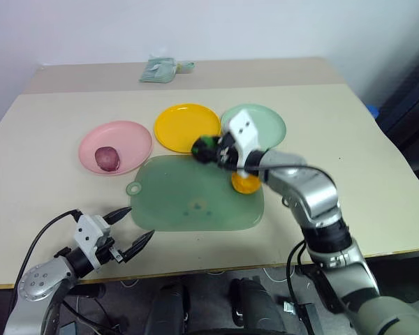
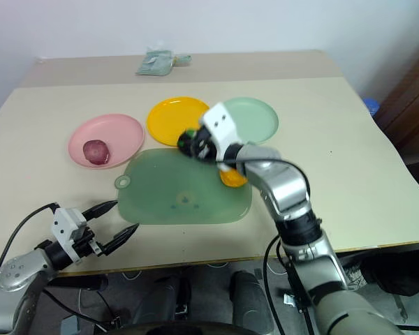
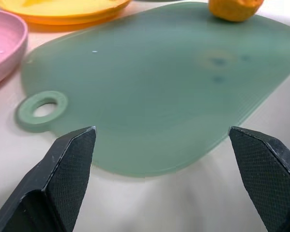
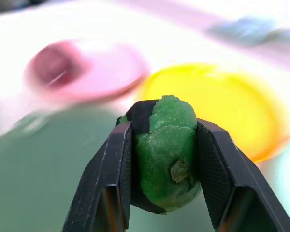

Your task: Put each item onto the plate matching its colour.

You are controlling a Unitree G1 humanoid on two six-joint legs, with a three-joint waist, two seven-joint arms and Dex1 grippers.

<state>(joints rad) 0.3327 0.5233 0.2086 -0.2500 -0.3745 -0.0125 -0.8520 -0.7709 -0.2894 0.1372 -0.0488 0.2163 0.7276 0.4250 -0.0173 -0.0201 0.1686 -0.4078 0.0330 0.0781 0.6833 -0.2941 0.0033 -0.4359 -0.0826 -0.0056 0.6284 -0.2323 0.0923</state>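
Left gripper (image 1: 134,228), green board (image 1: 181,195), orange item (image 1: 245,183)

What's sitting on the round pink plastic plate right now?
The round pink plastic plate holds one small dark reddish-purple rounded toy food, left of its centre. The rest of the plate is bare. The patch directly beneath the toy is covered.

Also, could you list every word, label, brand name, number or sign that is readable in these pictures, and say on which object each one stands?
None can be read.
Pink plate, yellow plate, mint green plate: plain.
Translucent green board: only faint dark specks, no letters.
Green toy in the right gripper, orange-yellow toy, reddish-purple toy: no marks.
Pale green bundle at the far table edge: too small to tell.
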